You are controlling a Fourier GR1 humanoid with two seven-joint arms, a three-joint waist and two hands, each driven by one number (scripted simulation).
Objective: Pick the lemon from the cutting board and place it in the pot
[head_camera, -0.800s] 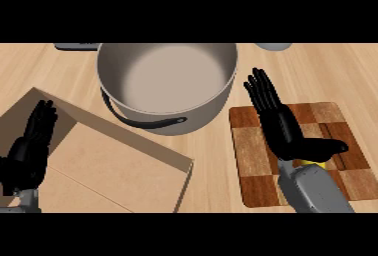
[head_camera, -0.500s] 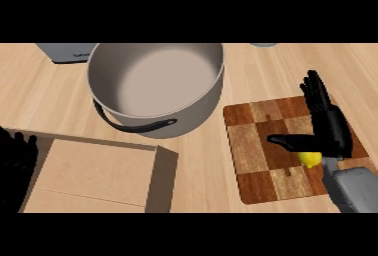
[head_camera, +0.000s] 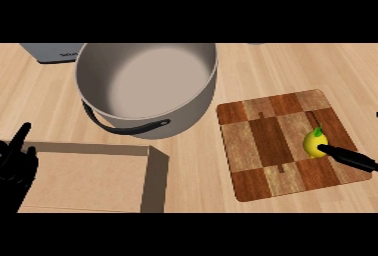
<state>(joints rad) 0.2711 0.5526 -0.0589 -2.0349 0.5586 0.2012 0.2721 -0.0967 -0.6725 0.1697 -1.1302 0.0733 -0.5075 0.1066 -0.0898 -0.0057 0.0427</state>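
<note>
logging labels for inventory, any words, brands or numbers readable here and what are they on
Grey box at the counter's top left: a small dark marking on its front face, too small and blurred to read.
Pot, cutting board, lemon, shallow wooden box: no text, label or number visible.

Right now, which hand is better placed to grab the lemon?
The right hand: its finger already touches the lemon on the cutting board. The left hand rests far off at the view's left edge, beside the box.
</note>
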